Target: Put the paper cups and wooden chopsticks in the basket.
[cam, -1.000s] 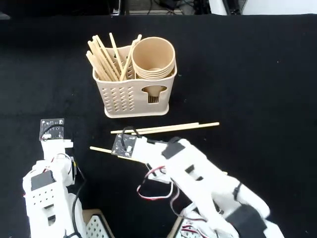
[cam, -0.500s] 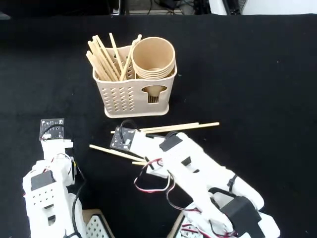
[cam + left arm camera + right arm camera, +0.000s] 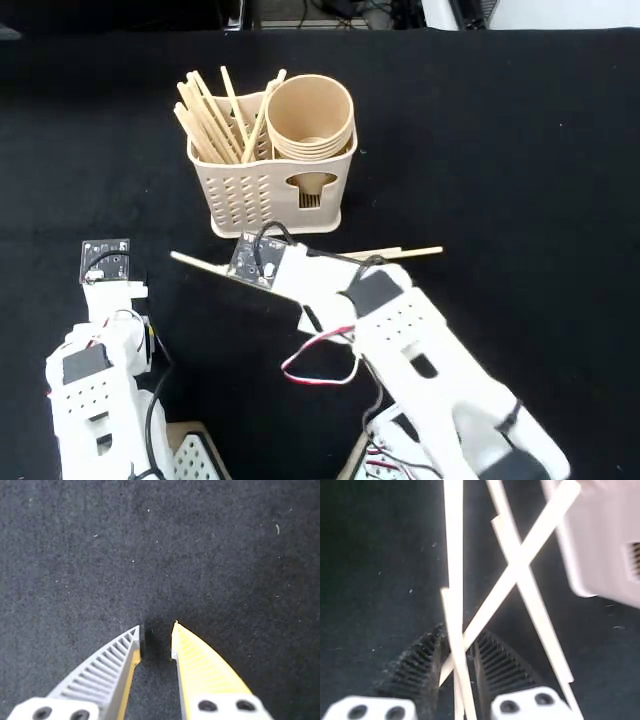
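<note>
No lettering, number or sign can be read. The basket [image 3: 262, 200] shows plain perforated walls; the dark boards [image 3: 105, 262] on the arms' wrists perhaps carry tiny marks, too small to tell.

The right gripper [image 3: 458, 639] has its jaws pinched on wooden chopsticks [image 3: 453, 555] over the dark tabletop [image 3: 370, 555]. Other chopsticks [image 3: 542, 611] cross them beside the basket [image 3: 605, 545].

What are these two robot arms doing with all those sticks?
The right gripper is closed on wooden chopsticks just in front of the basket, which already holds paper cups and a bunch of chopsticks. More sticks lie on the table nearby. The left gripper rests open over the table, holding nothing.
</note>
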`<state>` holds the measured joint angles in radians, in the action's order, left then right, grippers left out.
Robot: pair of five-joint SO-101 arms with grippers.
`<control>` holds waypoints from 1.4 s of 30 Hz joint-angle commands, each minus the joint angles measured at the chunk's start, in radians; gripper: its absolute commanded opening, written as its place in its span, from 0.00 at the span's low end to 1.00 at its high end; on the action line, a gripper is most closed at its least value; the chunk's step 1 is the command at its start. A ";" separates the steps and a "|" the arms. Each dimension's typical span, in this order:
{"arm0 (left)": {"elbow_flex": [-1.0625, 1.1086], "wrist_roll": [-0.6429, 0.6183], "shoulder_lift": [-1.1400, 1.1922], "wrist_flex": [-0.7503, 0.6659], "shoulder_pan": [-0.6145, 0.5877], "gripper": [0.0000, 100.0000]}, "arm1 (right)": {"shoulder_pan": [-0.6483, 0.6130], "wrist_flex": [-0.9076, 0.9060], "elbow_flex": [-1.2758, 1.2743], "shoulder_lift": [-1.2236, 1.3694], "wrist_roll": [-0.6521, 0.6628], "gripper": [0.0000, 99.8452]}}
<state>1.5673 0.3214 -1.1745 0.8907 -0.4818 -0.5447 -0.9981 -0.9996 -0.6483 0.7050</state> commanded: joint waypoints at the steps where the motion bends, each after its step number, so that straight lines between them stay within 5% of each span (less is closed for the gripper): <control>1: 0.002 0.005 0.002 -0.021 -0.008 0.12 | -0.009 0.063 -0.007 -0.070 -0.054 0.01; 10: 0.002 0.005 0.002 -0.021 -0.008 0.12 | -0.049 0.376 -0.156 -0.021 -0.098 0.01; 15: 0.002 0.005 0.002 -0.021 -0.008 0.12 | -0.055 0.503 -0.196 -0.021 -0.250 0.01; 23: 0.002 0.005 0.002 -0.021 -0.008 0.12 | -0.058 0.502 -0.143 -0.022 -0.292 0.01; 32: 0.002 0.005 0.002 -0.021 -0.008 0.12 | -0.196 0.502 -0.119 -0.065 -0.292 0.01; 42: 0.002 0.005 0.002 -0.021 -0.008 0.12 | -0.172 0.500 -0.097 -0.295 -0.344 0.01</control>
<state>1.5673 0.3214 -1.1745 0.8907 -0.4818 -0.7258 -0.5178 -1.1561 -0.8723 0.4043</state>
